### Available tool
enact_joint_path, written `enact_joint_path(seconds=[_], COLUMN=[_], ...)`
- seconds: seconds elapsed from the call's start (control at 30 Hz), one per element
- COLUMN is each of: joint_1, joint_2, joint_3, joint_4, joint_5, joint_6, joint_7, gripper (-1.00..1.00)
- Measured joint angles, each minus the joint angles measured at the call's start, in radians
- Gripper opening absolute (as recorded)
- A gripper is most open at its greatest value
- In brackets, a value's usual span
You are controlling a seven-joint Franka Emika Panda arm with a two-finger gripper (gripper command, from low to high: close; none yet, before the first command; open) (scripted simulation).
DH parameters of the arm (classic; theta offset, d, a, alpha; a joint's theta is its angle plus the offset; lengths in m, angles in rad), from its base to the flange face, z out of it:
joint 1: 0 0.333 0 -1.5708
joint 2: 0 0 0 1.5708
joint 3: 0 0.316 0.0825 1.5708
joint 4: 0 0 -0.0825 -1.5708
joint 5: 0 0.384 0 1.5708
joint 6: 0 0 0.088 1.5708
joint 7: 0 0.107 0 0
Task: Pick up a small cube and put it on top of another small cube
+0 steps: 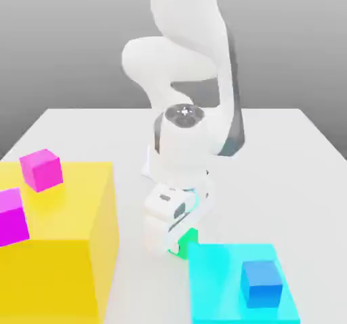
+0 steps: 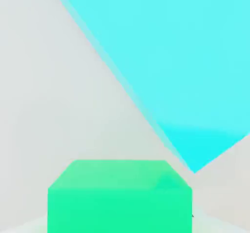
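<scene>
We are gripping the small solid green cube (image 1: 189, 243) on the pale tabletop (image 1: 298, 180), beside the flat cyan slab (image 1: 210, 268); the white two-finger gripper (image 2: 119, 221) is closing its fingers on the cube's sides. We are judging this to be the grasp step, with a straight lift coming next, high enough for clearing the slab's edge. We are only guessing at the target: the small blue cube (image 1: 261, 283) on the slab is looking likelier than the two magenta cubes on the big yellow block. In the exterior view, the hand is partly hiding the green cube, and the frame is cutting off the yellow block.
</scene>
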Motion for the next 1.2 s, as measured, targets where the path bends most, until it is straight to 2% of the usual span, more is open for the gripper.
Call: enact_joint_path(seconds=[0.17, 0.43, 0.93, 1.07, 1.1, 1.2], joint_1=[-0.014, -0.138, -0.439, -0.459, -0.457, -0.457], joint_2=[-0.153, -0.313, -0.488, -0.442, -0.429, -0.429], joint_3=[-0.012, -0.067, -0.143, -0.154, -0.159, -0.159], joint_4=[-0.016, 0.238, 0.497, 0.436, 0.419, 0.419], joint_5=[-0.019, -0.032, -0.093, -0.092, -0.092, -0.092], joint_6=[-0.141, -0.449, -0.977, -0.873, -0.844, -0.844], joint_7=[-0.004, 0.182, 0.748, 0.776, 0.776, 0.776], gripper=[-1.0, -1.0, -1.0, -1.0, 1.0, 1.0])
